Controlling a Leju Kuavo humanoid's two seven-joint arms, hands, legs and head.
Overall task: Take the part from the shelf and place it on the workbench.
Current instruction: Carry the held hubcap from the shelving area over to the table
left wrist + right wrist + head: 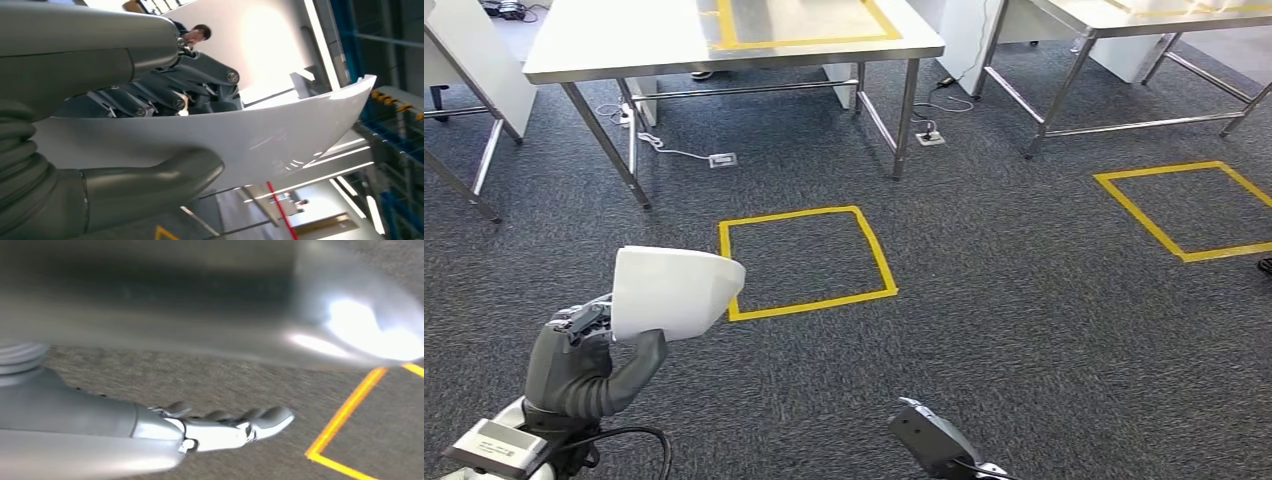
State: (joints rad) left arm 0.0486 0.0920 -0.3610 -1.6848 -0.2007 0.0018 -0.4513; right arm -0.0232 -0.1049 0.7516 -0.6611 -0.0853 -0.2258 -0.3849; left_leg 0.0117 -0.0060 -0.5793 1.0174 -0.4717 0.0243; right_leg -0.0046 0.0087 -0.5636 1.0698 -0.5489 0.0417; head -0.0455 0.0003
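My left hand (584, 365) holds a white curved shell part (674, 292) low on the left of the head view, above the grey carpet. In the left wrist view the thick thumb (150, 185) presses under the part (260, 135) and the dark fingers (165, 95) lie on its other side. The steel workbench (624, 40), marked with a yellow tape rectangle, stands ahead across the floor. My right hand (225, 427) hangs over the carpet with its fingers stretched out and nothing in it; its dark back (929, 438) shows at the bottom of the head view.
A yellow tape square (804, 262) marks the carpet just ahead, and another (1189, 208) lies to the right. A second steel table (1124, 15) stands at the back right. Cables and power strips (722, 159) lie under the workbench. A person (197, 34) is near.
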